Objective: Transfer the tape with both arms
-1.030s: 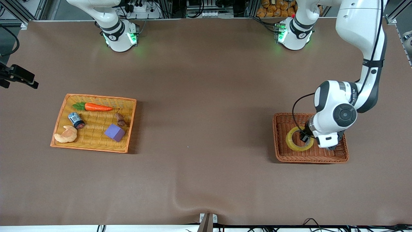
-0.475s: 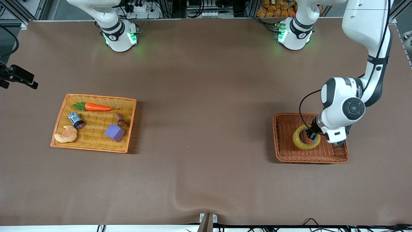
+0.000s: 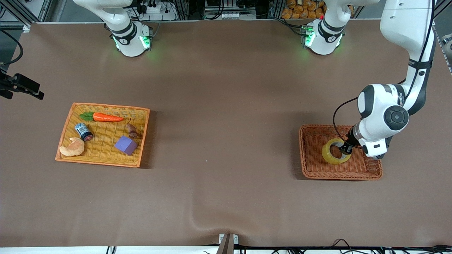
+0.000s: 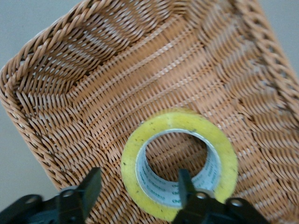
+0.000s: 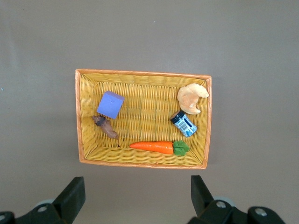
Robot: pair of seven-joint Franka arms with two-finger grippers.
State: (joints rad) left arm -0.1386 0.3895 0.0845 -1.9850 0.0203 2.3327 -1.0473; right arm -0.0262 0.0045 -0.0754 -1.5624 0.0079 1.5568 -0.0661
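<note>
We see the left gripper over the brown wicker basket.
Its fingers spread wide astride the translucent yellowish tape roll; right gripper waits wide above the counter.

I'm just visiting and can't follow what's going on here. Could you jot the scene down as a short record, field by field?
Tape: yellowish roll lying in the brown basket, toward the left arm's end of the table
Left gripper: low over the tape, fingers open, one finger inside the ring, one outside
Right gripper: open, high over the yellow tray, waiting
Tray contents: carrot, croissant toy, purple block, small jar, brown piece
</note>
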